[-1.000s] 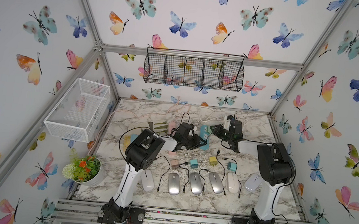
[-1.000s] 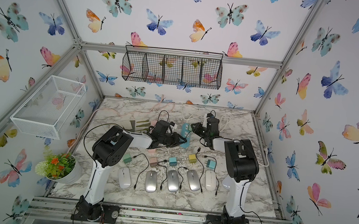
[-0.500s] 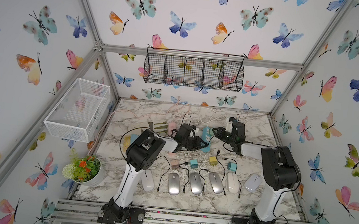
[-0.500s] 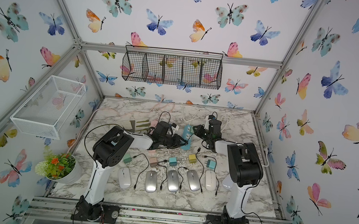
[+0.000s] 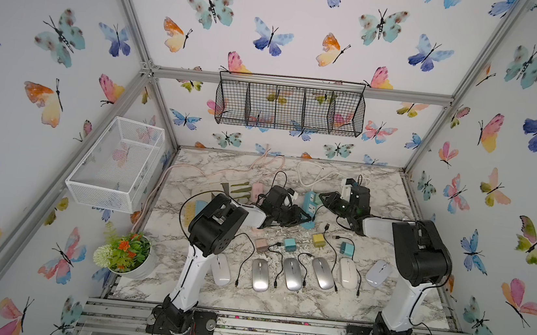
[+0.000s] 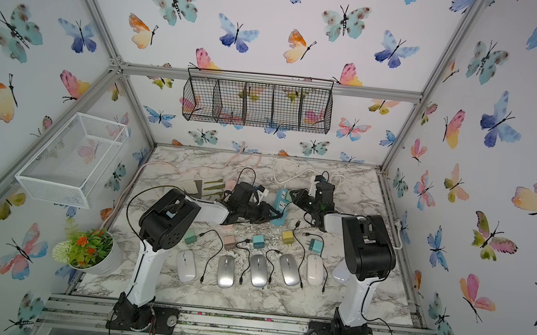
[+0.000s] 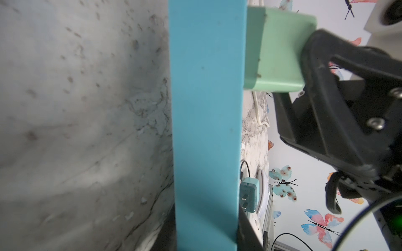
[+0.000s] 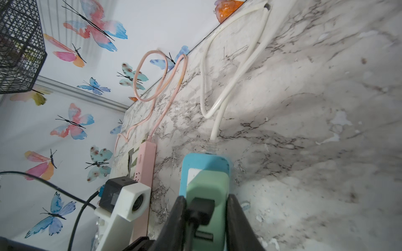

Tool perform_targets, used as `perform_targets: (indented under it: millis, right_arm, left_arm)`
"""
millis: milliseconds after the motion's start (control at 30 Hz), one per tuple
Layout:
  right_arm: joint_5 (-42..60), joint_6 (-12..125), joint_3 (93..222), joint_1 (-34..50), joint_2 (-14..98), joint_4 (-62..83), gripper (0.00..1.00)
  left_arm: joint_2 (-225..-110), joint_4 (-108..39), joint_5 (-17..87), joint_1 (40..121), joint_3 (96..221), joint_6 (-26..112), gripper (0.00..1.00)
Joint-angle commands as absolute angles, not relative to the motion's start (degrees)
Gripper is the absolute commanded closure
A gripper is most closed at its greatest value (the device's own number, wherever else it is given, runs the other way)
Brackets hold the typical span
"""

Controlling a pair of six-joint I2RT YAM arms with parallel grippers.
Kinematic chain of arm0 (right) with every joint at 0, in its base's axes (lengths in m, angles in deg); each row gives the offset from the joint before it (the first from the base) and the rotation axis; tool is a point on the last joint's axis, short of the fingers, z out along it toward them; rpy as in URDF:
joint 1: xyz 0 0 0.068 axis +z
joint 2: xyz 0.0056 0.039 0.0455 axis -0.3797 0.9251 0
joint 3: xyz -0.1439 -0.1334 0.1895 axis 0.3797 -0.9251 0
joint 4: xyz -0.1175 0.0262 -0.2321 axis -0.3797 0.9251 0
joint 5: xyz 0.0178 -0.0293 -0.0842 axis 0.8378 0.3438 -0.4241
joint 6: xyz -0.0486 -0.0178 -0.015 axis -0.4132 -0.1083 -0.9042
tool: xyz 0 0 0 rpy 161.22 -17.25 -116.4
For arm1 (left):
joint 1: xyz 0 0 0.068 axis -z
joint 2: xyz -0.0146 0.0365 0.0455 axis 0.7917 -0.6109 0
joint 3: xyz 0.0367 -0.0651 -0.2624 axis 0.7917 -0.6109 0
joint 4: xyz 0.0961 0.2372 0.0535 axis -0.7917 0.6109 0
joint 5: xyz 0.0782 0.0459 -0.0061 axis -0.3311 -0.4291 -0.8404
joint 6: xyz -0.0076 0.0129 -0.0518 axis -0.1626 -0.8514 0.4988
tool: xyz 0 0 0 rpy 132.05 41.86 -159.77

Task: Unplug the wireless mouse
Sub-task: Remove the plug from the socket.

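Mouse charger (image 8: 206, 182): green, plugged into blue power strip (image 7: 206, 108) at mid-table. Found it clamped narrowly across flat sides by right gripper (image 8: 206, 198), with strip pinched in left gripper (image 7: 206, 230). Judged it light, rigid, smooth, probably snug; best taken by body, pulled straight.

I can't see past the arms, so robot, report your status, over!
Left gripper shut on blue power strip. Right gripper shut on green charger, charger seated in the strip. Black cable plugged into charger, between the fingers.
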State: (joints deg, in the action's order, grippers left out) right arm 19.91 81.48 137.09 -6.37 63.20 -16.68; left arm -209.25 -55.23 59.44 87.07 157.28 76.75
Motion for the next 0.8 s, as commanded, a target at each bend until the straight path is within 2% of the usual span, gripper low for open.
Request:
perform_targets:
  millis: [0, 33, 100, 200, 267, 367, 433, 567, 600, 667, 767]
  right_arm:
    - [10.04, 73.76, 143.63, -1.93, 60.12, -0.79, 0.99]
    - [5.01, 72.14, 144.58, -1.24, 59.74, 3.21, 0.99]
    - [5.18, 72.35, 142.50, -1.45, 58.87, 0.90, 0.99]
    - [16.86, 75.33, 139.64, -3.46, 59.19, -6.88, 0.99]
    - [19.23, 76.75, 139.78, -3.59, 59.60, -8.37, 0.99]
    - [8.60, 76.23, 142.27, -2.20, 59.08, 0.13, 0.99]
    - [7.27, 77.10, 141.76, -2.31, 58.77, 0.87, 0.99]
    - [27.90, 85.08, 135.82, -5.16, 60.66, -21.14, 0.99]
    - [29.64, 86.70, 135.92, -5.17, 61.30, -23.73, 0.99]
    - [25.35, 84.76, 137.90, -4.10, 60.63, -18.66, 0.99]
    - [6.41, 75.43, 144.71, -0.72, 58.70, 2.73, 0.99]
  left_arm:
    - [-211.47, -51.56, 53.78, 85.19, 156.38, 78.66, 1.00]
    - [-211.34, -51.54, 53.84, 85.17, 156.38, 78.68, 1.00]
    - [-211.13, -51.43, 53.86, 85.14, 156.38, 78.46, 1.00]
    - [-211.03, -51.26, 53.82, 85.17, 156.47, 78.22, 1.00]
    - [-211.03, -51.26, 53.81, 85.15, 156.47, 78.18, 1.00]
    - [-211.12, -51.41, 53.81, 85.05, 156.31, 78.36, 1.00]
    - [-211.12, -51.69, 53.97, 85.08, 155.95, 78.57, 1.00]
    - [-211.29, -51.80, 54.00, 85.04, 155.97, 78.57, 1.00]
    - [-211.44, -51.81, 54.00, 85.06, 156.07, 78.64, 1.00]
    - [-211.69, -51.79, 54.15, 85.09, 156.42, 78.80, 1.00]
    - [-211.56, -51.81, 54.15, 85.05, 156.47, 78.83, 1.00]
